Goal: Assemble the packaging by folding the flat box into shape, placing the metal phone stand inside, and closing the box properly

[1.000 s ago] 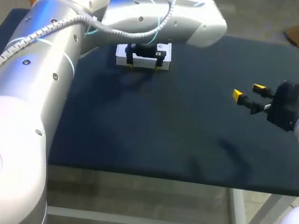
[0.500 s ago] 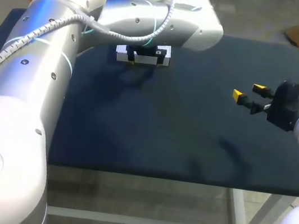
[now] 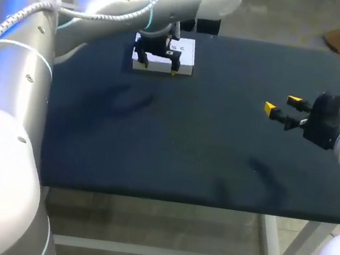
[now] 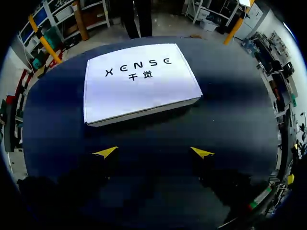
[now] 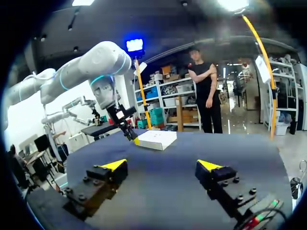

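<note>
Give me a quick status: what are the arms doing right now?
Left gripper open, empty, hovering just short of white box. Right gripper open, empty, well apart. Box flat, lid down; phone stand not seen.

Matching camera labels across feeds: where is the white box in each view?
Head view: white box on the table's far side, left of centre, under the left gripper.
Left wrist view: white box just ahead of the open left gripper.
Right wrist view: white box far ahead of the right gripper, across the table.
Shared landmark: the left gripper, right at the box in every view.
</note>
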Robot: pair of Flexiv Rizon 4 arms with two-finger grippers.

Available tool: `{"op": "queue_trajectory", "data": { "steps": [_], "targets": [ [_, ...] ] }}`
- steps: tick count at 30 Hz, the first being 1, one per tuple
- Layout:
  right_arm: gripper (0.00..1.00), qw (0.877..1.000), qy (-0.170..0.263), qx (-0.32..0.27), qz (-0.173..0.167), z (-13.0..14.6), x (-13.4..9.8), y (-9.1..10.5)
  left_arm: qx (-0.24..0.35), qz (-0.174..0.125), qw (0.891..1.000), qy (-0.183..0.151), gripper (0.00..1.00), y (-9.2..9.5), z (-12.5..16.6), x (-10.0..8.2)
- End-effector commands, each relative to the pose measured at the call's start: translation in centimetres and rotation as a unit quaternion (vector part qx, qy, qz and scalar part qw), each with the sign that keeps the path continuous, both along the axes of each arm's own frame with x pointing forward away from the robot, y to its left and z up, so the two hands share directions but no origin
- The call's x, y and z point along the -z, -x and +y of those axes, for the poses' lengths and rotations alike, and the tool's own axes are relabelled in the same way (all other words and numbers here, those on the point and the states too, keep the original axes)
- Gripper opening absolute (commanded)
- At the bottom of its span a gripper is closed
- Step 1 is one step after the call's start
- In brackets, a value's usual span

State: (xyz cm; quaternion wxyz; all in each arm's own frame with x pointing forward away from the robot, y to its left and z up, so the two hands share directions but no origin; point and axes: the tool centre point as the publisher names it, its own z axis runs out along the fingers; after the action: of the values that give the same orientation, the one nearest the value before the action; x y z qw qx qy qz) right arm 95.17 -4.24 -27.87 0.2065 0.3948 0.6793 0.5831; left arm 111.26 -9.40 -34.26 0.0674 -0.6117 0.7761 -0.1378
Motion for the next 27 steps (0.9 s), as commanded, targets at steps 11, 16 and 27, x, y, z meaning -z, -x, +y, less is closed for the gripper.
{"op": "queue_trajectory", "data": {
  "steps": [11, 16, 27],
  "targets": [
    [1.00, 1.000, -0.001, 0.000, -0.002, 0.0, 0.0, 0.0, 0.116, -0.176, 0.971, 0.109, 1.00, 3.6, 2.9, -1.9],
    [1.00, 1.000, -0.001, 0.000, -0.002, 0.0, 0.0, 0.0, 0.142, -0.215, 0.960, 0.113, 1.00, 3.3, 3.5, -2.1],
    [1.00, 1.000, -0.001, 0.000, -0.002, 0.0, 0.0, 0.0, 0.176, -0.284, 0.935, 0.121, 1.00, 3.1, 4.5, -2.1]
  ]
}}
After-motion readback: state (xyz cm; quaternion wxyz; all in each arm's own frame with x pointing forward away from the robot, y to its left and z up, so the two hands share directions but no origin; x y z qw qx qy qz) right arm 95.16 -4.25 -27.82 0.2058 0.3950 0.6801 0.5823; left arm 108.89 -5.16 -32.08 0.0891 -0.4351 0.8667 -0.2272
